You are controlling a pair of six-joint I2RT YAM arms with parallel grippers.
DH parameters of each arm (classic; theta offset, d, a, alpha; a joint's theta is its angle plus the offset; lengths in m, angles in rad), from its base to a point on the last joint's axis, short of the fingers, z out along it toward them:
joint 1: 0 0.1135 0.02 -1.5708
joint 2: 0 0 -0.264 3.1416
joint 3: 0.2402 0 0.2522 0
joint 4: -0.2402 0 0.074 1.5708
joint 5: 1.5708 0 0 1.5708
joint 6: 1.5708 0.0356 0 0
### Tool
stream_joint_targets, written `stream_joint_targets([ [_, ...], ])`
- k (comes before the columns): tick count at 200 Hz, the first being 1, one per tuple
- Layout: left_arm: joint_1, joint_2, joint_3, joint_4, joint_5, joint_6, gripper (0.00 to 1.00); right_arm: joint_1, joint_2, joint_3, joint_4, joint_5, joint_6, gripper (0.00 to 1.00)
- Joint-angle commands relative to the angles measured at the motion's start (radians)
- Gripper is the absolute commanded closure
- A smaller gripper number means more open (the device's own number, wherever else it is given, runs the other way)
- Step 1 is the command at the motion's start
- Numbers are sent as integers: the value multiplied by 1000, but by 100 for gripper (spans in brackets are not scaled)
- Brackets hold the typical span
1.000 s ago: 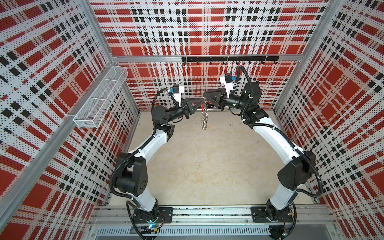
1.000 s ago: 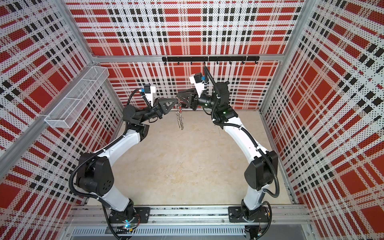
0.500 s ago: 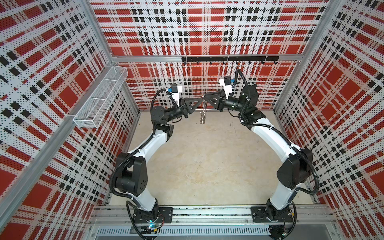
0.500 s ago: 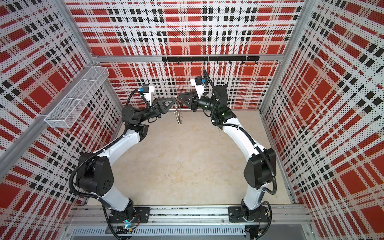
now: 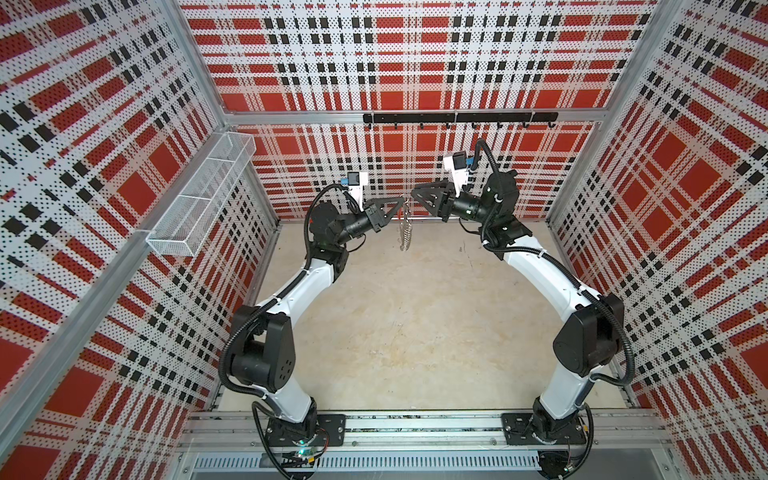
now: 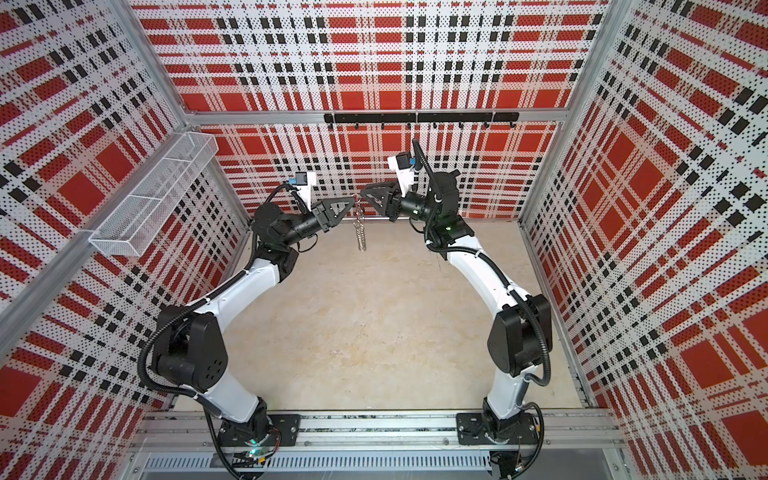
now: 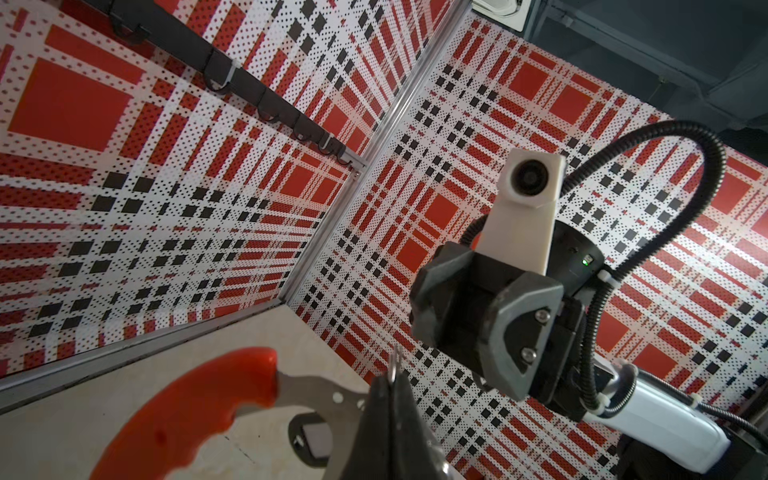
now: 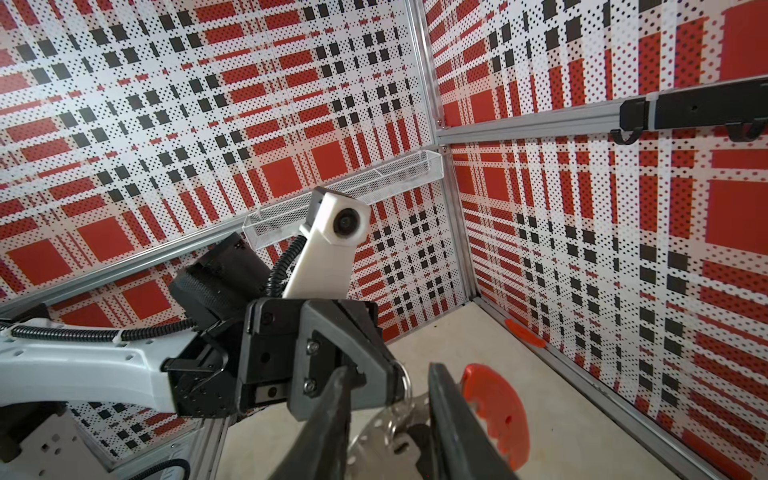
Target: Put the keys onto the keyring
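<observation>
Keyring, long axis vertical, top pinched in left hand; right hand part-open, empty.

Your left arm rises from the lower left of both top views and bends toward the upper centre, with the wrist roughly level and pointing right. Your left gripper has its jaws pressed together, pinching the keyring at its top. Your right arm mirrors it from the lower right, wrist pointing left. Your right gripper sits just beside the left one, tip to tip, its fingers parted with a clear gap.
</observation>
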Motion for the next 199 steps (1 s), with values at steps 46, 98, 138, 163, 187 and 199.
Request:
stream_joint_targets([
  [46, 0, -19, 50, -20, -7, 31, 100, 0, 67, 37, 89, -70, 91, 63],
  [98, -2, -28, 56, -20, -6, 35, 100, 2, 103, 37, 152, -109, 194, 70],
  [138, -12, -30, 55, -19, -10, 46, 100, 4, 117, 31, 211, -136, 250, 77],
  [163, -13, -36, 55, -21, -15, 51, 100, 4, 129, 31, 236, -148, 280, 80],
  [187, -15, -41, 60, -21, -15, 53, 100, 4, 134, 31, 250, -156, 301, 81],
  [199, -16, -41, 63, -20, -14, 56, 100, 4, 134, 29, 250, -159, 301, 80],
])
